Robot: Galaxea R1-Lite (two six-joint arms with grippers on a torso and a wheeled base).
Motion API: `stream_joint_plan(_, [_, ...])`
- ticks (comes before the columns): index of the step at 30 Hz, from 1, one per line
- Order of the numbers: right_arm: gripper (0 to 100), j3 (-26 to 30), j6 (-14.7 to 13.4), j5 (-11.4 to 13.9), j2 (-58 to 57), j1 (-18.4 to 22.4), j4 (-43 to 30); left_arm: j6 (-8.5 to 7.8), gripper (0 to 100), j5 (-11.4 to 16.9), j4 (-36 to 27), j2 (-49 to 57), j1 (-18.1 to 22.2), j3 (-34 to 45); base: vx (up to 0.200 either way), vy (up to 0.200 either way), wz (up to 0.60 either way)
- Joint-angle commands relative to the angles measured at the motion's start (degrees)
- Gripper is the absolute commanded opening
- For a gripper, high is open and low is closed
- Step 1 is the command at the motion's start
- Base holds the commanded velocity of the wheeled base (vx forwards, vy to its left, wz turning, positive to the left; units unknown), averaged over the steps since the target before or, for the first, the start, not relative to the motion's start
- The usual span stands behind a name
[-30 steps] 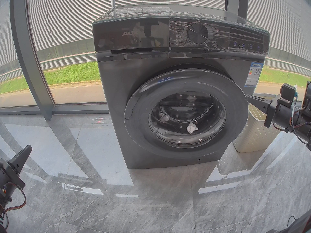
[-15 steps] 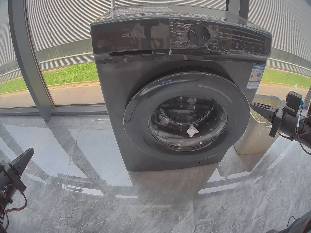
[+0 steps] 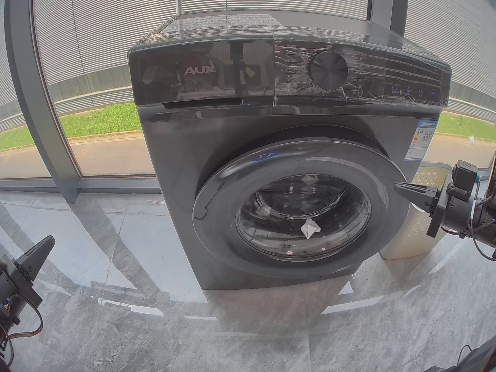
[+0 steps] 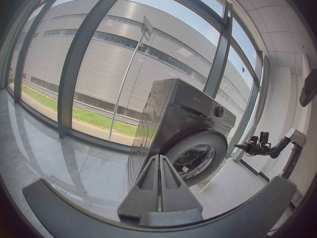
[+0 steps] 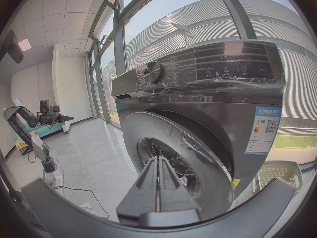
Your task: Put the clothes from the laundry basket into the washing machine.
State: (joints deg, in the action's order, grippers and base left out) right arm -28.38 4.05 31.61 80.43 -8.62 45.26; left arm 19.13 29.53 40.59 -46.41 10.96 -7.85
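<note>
Two sets of fingers sat together: left gripper (image 4: 159,158), right gripper (image 5: 158,159). Door (image 3: 227,192) was ajar, likely stiff; take its rim.

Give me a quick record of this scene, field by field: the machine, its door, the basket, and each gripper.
washing machine: grey front-loader, facing the robot
door: ajar
laundry basket: pale, perforated, to the robot's right of the machine, partly hidden behind it; contents cannot be told
left gripper: shut, empty, low, off to the machine's left
right gripper: shut, empty, close to the door's right edge
</note>
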Motion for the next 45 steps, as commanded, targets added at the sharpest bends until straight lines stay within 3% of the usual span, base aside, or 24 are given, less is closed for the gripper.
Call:
stream_joint_plan(1, [0,-1.15,0.52,-1.9,3.59,1.85,0.0,0.03,0,-0.08,0.45,0.27,0.03,-0.06,0.0,0.0,0.0])
stream_joint_plan(8, [0,-4.14,1.14,-3.13,4.91,4.58,0.0,-0.32,0,0.18,0.36,4.57,0.03,-0.15,0.0,0.0,0.0])
stream_joint_plan(16, [0,-8.89,2.37,-2.78,11.41,6.51,2.72,-1.2,0,7.12,0.19,12.22,0.03,-1.2,0.0,0.0,0.0])
stream_joint_plan(28, [0,-10.47,2.28,-2.69,11.5,6.51,3.52,-1.2,0,7.21,0.19,15.47,0.38,-4.01,0.0,0.0,0.0])
stream_joint_plan(33, [0,-10.64,2.28,-2.52,7.72,5.89,7.91,-1.11,0,7.12,-0.6,16.97,0.47,-5.42,0.0,0.0,0.0])
stream_joint_plan(36, [0,-10.47,2.11,-1.11,4.64,4.4,8.26,-1.2,0,6.95,-0.6,17.41,0.55,-4.98,0.0,0.0,0.0])
stream_joint_plan(41, [0,-3.44,2.63,6.01,-0.37,0.62,8.17,-1.11,0,7.04,-3.33,20.66,0.91,-4.54,0.0,0.0,0.0])
stream_joint_plan(45, [0,2.28,3.42,6.89,-4.41,0.27,8.35,-1.11,0,7.12,-9.04,25.93,0.82,-4.63,0.0,0.0,0.0])
